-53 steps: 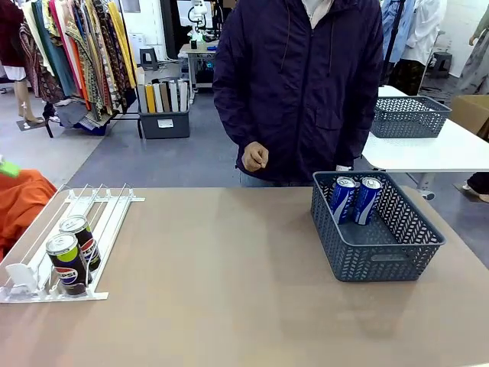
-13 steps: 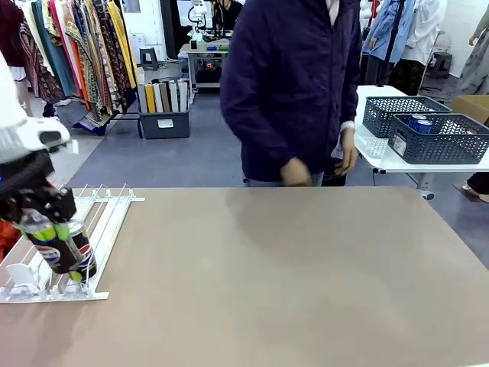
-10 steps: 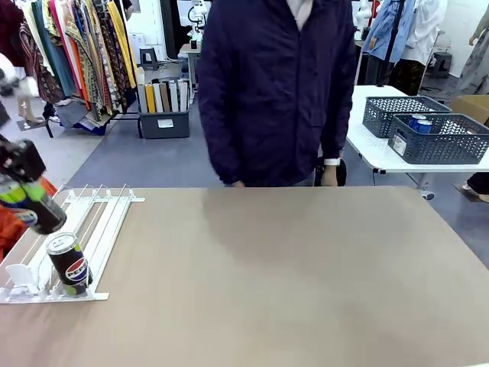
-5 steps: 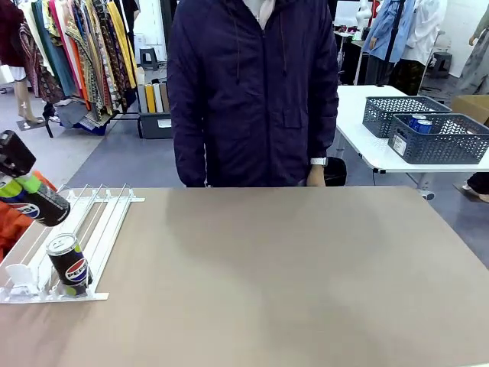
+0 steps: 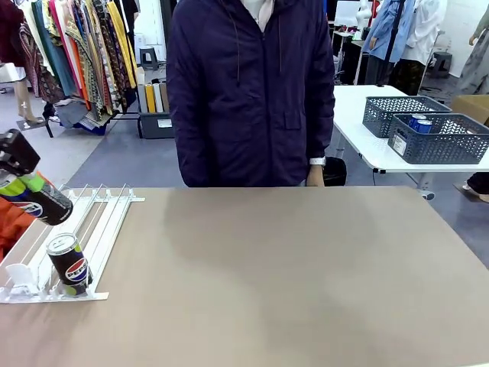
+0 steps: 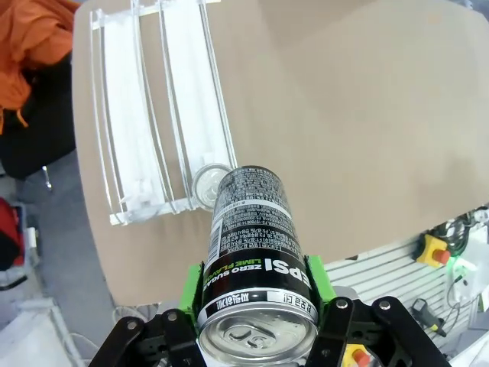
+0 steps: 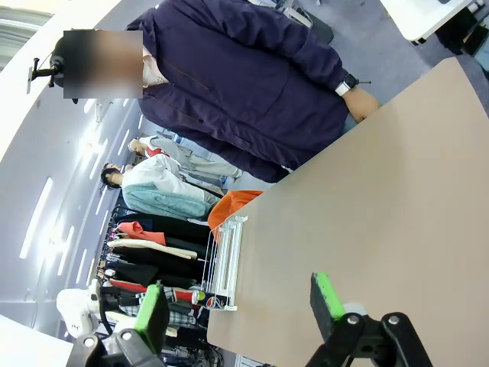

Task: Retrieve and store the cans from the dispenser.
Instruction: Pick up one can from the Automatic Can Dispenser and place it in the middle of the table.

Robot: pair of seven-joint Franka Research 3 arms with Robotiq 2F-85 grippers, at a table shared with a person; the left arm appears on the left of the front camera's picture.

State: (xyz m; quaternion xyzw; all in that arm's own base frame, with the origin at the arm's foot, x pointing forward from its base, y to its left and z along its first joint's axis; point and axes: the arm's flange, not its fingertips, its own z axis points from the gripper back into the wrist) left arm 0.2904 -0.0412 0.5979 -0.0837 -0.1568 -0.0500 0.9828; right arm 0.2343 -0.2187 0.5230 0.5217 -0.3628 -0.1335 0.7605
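Green-padded left claw clamps a tilted Pepsi can near its top, high above the counter. One slip, and it could roll off!

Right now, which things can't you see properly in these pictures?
Front view: the picture's left edge cuts off part of the left gripper holding a Pepsi can.
Left wrist view: that can hides part of the second Pepsi can in the dispenser.
Right wrist view: the dispenser is too small to count its cans.
Front view: blue cans in the far basket are too small to count.
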